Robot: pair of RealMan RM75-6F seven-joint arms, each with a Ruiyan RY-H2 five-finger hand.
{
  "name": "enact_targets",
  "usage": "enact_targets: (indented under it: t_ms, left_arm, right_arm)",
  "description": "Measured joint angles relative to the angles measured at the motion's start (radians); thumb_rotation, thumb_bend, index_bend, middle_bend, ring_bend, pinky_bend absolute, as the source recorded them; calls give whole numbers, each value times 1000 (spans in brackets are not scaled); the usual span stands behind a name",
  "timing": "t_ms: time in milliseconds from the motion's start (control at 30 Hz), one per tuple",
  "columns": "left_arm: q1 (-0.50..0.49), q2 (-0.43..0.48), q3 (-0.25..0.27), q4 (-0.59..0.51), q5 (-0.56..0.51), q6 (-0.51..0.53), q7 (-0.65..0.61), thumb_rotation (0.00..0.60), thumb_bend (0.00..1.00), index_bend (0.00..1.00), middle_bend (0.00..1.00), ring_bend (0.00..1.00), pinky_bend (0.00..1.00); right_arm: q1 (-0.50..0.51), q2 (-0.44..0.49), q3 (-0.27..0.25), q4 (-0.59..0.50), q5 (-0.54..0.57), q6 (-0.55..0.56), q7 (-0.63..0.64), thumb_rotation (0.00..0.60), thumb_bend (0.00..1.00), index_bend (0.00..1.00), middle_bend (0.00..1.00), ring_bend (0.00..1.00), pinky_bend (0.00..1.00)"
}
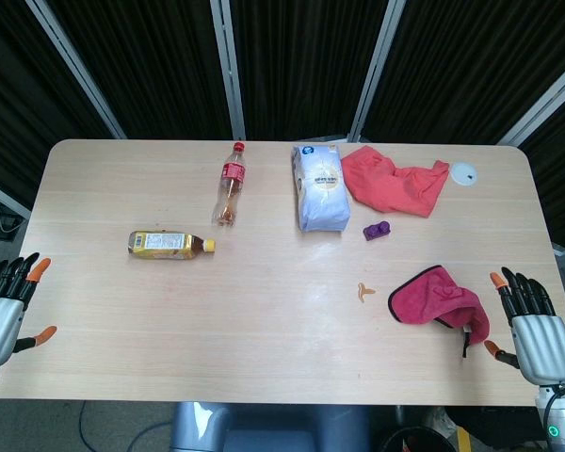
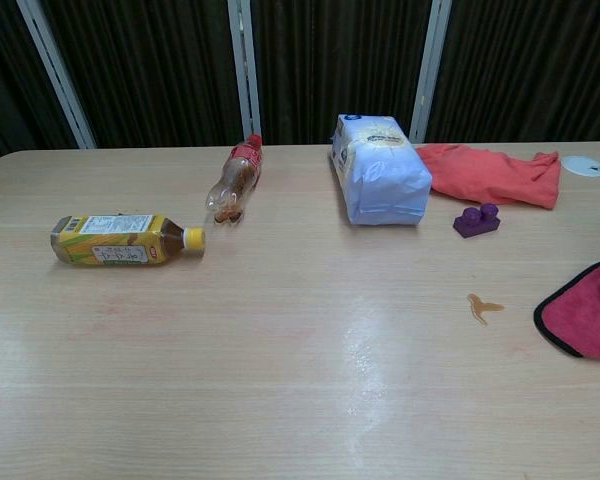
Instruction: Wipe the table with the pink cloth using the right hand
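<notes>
Pink cloth (image 1: pixel 438 301), head view: bunched on the near right of the tabletop (image 1: pixel 264 348), dark trim on its edge, nothing holding it. Right hand (image 1: pixel 527 320) sits just right of it at the tabletop edge, fingers spread, holding nothing; looks staged for a short reach left onto the cloth. Left hand (image 1: pixel 5 306) mirrors it at the near left edge, fingers apart and also holding nothing, parked clear since the task is right-hand only. Small amber spill (image 1: pixel 365 291) lies just left of the cloth, the likely wipe target. Further back: salmon cloth (image 1: pixel 395 181) spread far right, white bag (image 1: pixel 320 186) beside it, purple block (image 1: pixel 377 229) near that bag, cola bottle (image 1: pixel 229 184) and tea bottle (image 1: pixel 169 244) on their sides to the left, all apart from the spill.

Chest view: pink cloth (image 2: pixel 588 315) cut off by the right frame edge, spill (image 2: pixel 483 307) just left of it. Neither hand shows here. The open stretch around the spill should allow a wipe without hitting clutter.
</notes>
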Motion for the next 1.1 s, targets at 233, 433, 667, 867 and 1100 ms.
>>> enact_targets:
  t_ms: [233,433,667,867,1100]
  left_arm:
    - [-4,0,1,-3,5,-1,8,600,3,0,0,0,0]
    - [-4,-4,0,3,10,6,-4,600,3,0,0,0,0]
    - [-4,-3,0,2,4,2,-5,600,4,0,0,0,0]
    - [-4,-2,2,-3,7,4,3,600,2,0,0,0,0]
    - [-5,1,2,-4,4,-1,-6,600,4,0,0,0,0]
  right_arm:
    - [-2,12,-8,-16,6,-15,-6,600,0,0,0,0,80]
    - [2,22,-10,-33,28,-45,-16,600,0,0,0,0,80]
    - [22,31,-6,-65,78,-113,-34,600,0,0,0,0,80]
    - [64,30,8,-98,155,-209,-88,600,0,0,0,0,80]
    - [141,-28,38,-111,333,-322,-273,600,0,43,0,0,80]
